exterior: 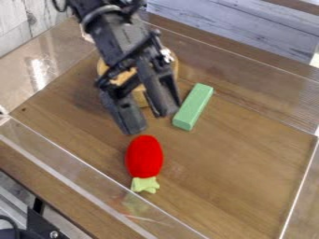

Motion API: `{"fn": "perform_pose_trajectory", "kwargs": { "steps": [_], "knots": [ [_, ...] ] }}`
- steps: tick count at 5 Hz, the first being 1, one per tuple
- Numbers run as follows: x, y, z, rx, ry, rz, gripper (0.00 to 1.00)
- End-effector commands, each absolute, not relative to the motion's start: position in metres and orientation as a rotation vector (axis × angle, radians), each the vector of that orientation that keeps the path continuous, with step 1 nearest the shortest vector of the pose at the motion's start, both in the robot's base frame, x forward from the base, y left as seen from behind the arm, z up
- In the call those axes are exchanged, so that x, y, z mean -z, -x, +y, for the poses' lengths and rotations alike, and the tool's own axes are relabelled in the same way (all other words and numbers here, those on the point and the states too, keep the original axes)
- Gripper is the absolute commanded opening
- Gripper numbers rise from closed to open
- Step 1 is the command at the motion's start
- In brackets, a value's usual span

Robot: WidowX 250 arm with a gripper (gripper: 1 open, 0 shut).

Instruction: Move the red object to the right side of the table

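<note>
The red object (145,155) is a small egg-shaped toy with a pale green leafy stub, lying on the brown table (249,168) near the front wall. My gripper (144,105) hangs just behind and above it, tilted down, jaws open and empty. One dark finger (125,114) ends a little left of the toy's top, the other finger (161,95) sits further back. No contact with the toy shows.
A green rectangular block (192,105) lies right of the gripper. A round wooden bowl (173,67) sits behind the arm, mostly hidden. Low clear plastic walls (75,173) edge the table. Bare wood stretches across the right half.
</note>
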State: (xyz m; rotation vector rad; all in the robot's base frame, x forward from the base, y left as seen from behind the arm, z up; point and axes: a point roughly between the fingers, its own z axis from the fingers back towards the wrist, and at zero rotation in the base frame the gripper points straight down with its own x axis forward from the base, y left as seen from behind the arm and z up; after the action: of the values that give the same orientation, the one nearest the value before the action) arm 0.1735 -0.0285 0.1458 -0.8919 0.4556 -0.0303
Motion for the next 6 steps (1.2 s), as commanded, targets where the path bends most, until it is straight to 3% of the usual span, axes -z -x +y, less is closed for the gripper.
{"fn": "perform_pose_trajectory", "kwargs": {
  "steps": [1,4,6],
  "knots": [
    [-0.143,-0.173,-0.032,0.020,0.860,0.408,1.00],
    [-0.147,-0.176,-0.032,-0.038,0.842,0.385,1.00],
    [-0.156,-0.176,-0.012,-0.210,0.859,0.313,1.00]
  ]
}}
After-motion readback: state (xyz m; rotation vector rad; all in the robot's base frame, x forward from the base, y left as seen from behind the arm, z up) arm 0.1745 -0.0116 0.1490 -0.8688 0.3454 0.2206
